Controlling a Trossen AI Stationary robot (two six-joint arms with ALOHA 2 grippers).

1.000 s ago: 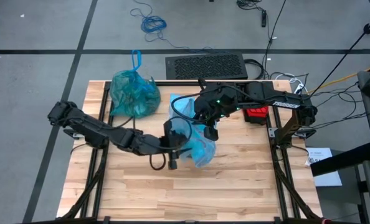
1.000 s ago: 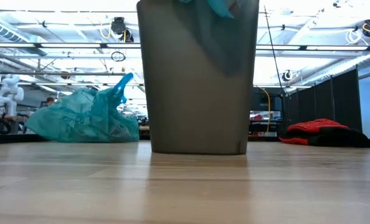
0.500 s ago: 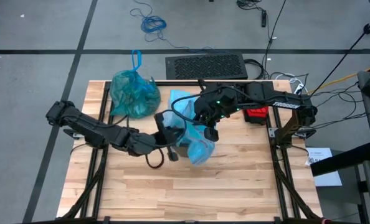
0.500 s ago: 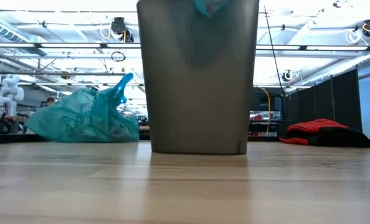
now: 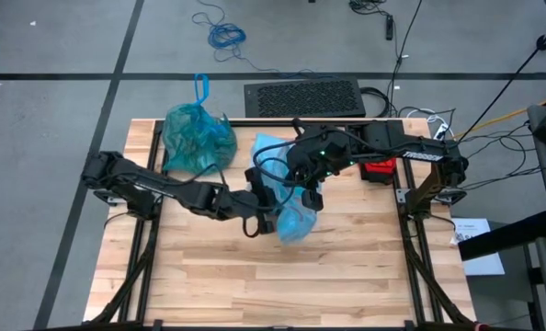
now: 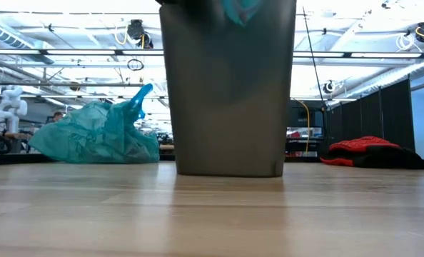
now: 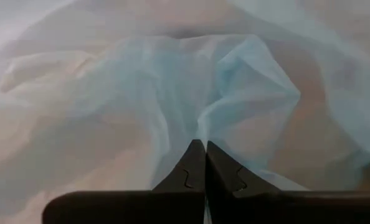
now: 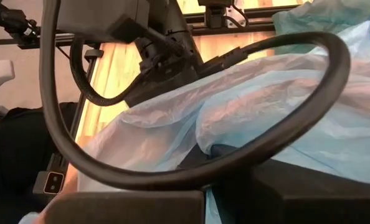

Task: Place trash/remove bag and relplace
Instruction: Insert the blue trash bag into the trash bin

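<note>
The teal-green bag [image 5: 198,138] [image 6: 98,137] lies knotted on the table's far left, resting on its bulging underside. A paler sky-blue bag [image 5: 291,210] is draped over a grey bin [image 6: 230,93] at the table's middle. My left gripper [image 5: 266,213] [image 7: 204,146] is at the bin's left side, shut on that pale plastic. My right gripper [image 5: 312,195] [image 8: 205,200] hangs over the bin's right side, shut, with pale plastic at its fingers. The trash is hidden. My left gripper pinches a gathered fold of the pale blue bag [image 7: 205,127] between its two fingertips, coming from the table's left and slanting downward. The film fans out from the fingertips in creases. My right gripper is shut on the pale blue bag [image 8: 207,208], slanting downward from the right. A cable and its own body hide which part it has.
A red glove [image 6: 369,151] [image 5: 379,169] lies at the table's far right, behind the right arm. A black cable [image 8: 191,168] loops across the right wrist view. Bare wood [image 5: 282,280] stretches along the table's near half.
My left gripper has gone from the near side of the bin toward the far side, down to the pale blue bag at the bin's rim. The blue plastic that hung down inside the bin's near wall still hangs there.
</note>
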